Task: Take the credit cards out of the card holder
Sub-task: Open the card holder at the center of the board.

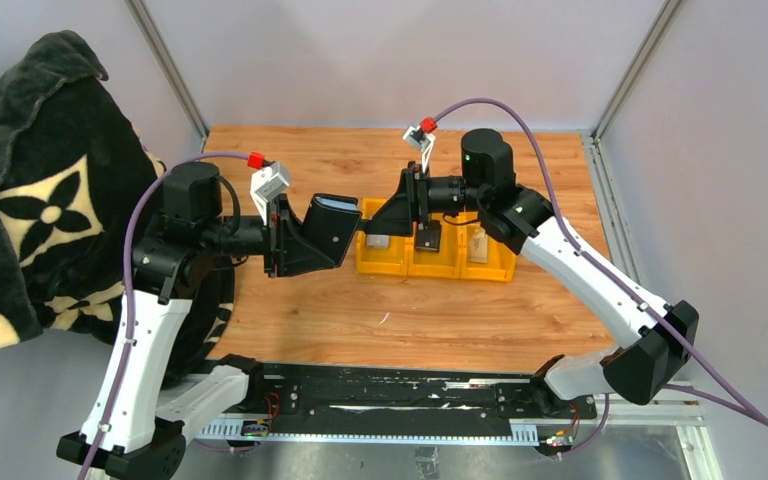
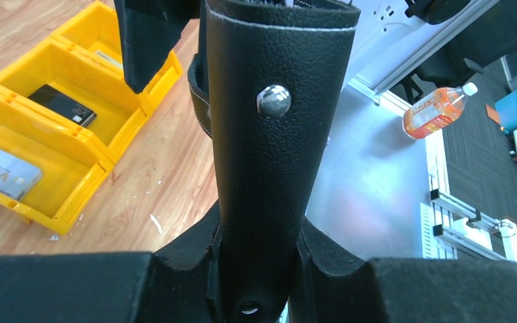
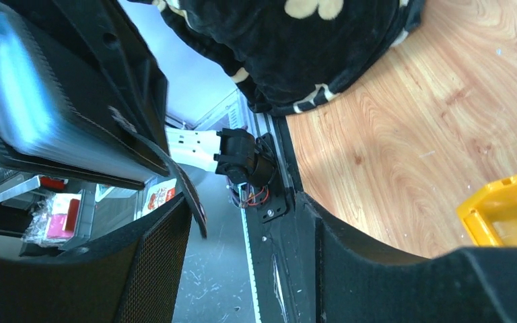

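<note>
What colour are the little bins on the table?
The bins are bright yellow, best seen in the left wrist view.

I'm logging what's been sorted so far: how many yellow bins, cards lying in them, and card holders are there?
Yellow bins: 3
Cards lying in the bins: 3, one per bin
Card holder: 1
Total: 7
Cards still inside the holder cannot be counted.

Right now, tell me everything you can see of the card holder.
The card holder is black, pebbled, leather-like, with white stitching along its mouth and a metal snap stud. The left gripper clamps one end, holding it above the table. Pale edges of credit cards show in its mouth, which faces the open right gripper.
</note>
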You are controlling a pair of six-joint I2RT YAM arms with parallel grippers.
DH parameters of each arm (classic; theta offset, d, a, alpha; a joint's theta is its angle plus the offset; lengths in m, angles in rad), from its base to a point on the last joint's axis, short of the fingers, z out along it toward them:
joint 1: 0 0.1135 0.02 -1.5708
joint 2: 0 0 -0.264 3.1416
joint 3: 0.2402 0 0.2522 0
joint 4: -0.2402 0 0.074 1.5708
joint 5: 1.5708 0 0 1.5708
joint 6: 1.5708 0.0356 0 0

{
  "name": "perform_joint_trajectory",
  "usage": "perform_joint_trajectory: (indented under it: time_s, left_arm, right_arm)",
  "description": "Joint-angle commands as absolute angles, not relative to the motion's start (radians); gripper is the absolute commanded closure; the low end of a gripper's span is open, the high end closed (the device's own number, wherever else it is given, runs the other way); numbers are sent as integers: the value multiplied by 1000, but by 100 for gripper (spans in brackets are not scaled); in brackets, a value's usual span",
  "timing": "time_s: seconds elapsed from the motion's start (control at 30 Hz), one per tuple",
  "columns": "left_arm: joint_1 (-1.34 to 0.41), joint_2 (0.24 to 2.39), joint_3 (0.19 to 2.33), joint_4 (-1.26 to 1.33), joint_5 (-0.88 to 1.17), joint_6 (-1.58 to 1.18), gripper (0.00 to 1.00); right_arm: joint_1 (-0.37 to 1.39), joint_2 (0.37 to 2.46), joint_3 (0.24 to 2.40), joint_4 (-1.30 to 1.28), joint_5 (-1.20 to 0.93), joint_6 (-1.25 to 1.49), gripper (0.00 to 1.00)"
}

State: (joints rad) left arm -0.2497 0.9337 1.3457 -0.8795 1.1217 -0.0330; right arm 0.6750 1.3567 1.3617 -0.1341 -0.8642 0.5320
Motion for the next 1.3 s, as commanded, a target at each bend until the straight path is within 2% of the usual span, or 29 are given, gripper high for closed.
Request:
perform_joint_trajectory:
  time_s: [0.0,0.2,0.5,0.6,0.7,0.73,0.87,0.9,1.03,1.27]
  left_arm:
    - [-245,927,1357,-885,1184,-6,100]
    - [-244,929,1361,-884,1201,-17,100]
    - [-244,926,1359,-885,1222,-20,100]
    - [-244,929,1354,-885,1219,-13,100]
    - [-244,933,1341,-886,1194,-2,99]
    - [-245,934,1336,-886,1177,-1,95]
    - [-244,934,1338,-888,1006,70,50]
    - [-244,931,1336,-880,946,79,43]
    - [-245,899,1296,-817,813,84,33]
    - [-245,849,1245,-802,889,93,27]
  right_arm:
    - [710,1370,1451,-119,-890,510,39]
    - [756,1420,1510,-164,-909,449,44]
    - [763,1428,1504,-111,-980,463,61]
    - [766,1424,1505,-88,-999,480,76]
    - [778,1420,1508,-81,-1015,485,96]
    - [784,1416,1509,-86,-1014,483,100]
    - [798,1388,1542,-233,-852,398,100]
    - [806,1379,1554,-273,-794,372,100]
    - [883,1355,1619,-428,-528,248,100]
    - [1040,1424,1775,-642,-182,71,100]
